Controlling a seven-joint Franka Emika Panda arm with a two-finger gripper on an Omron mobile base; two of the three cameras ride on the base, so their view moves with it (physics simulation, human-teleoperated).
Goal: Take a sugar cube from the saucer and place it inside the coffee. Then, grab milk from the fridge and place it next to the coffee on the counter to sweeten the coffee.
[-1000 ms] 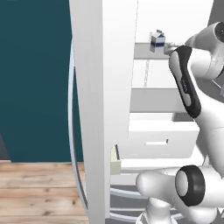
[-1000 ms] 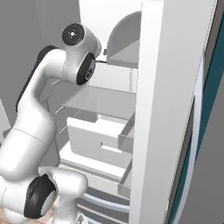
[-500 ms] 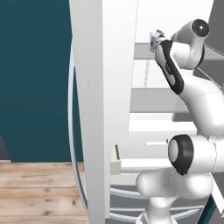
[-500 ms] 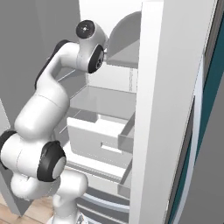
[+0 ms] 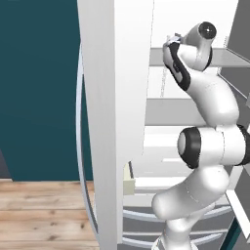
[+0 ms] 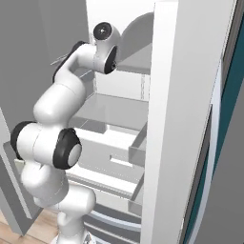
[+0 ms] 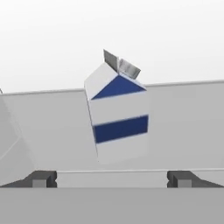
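Gripper point(image 7: 112, 178) is hanging fully open and empty, facing the milk point(image 7: 119, 116), which is standing upright dead ahead on the fridge point(image 5: 110, 122) shelf, centred between both fingertips.

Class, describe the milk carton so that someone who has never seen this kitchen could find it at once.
Start at the tall white fridge, standing open, and look to its upper white shelf. There stands the milk, a small boxy carton with a gabled top, ahead of the open gripper. Its blue triangle and blue band set it apart from the plain white around it.

Arm raised high, claw point(image 7: 112, 178) spread wide, empty.
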